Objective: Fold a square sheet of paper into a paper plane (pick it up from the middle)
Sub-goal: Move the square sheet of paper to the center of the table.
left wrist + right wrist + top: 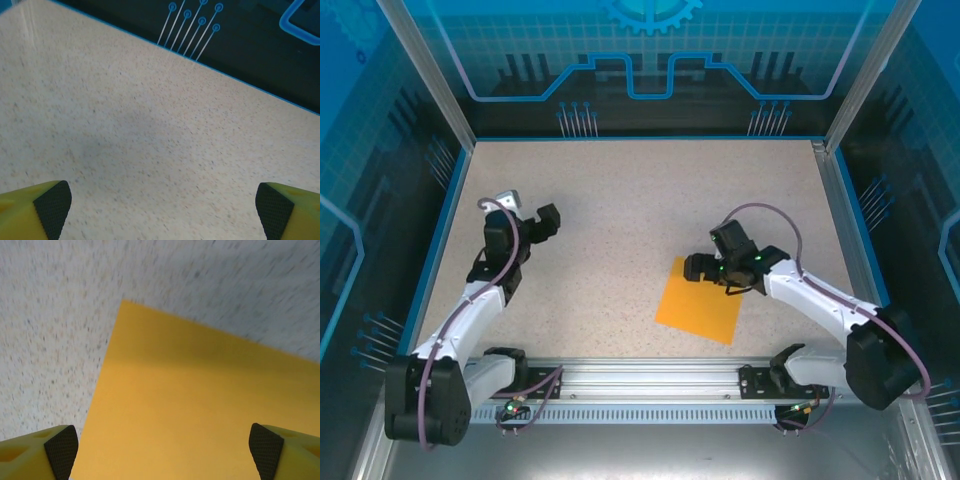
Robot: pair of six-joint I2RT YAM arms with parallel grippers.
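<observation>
From the top external camera, the square sheet of paper lies flat on the speckled tabletop, at about five o'clock from the tabletop's middle. It is turned a little, so one corner points toward twelve o'clock. Its near edge is close to the metal rail in front of the arms. The right claw hangs over the sheet's far corner, reaching in from three o'clock. Whether it touches the paper cannot be told here. The left claw is well apart from the sheet, at about nine o'clock from the middle, over bare surface.

From the left wrist, the left claw is released. Its dark pads sit at seven and five o'clock with bare tabletop between them. The dark back wall runs across from twelve to two o'clock.

From the right wrist, the right claw is released too, pads wide apart and grasping nothing. The orange sheet spreads beneath and between them, one corner aimed at eleven o'clock, with blurred tabletop beyond.
</observation>
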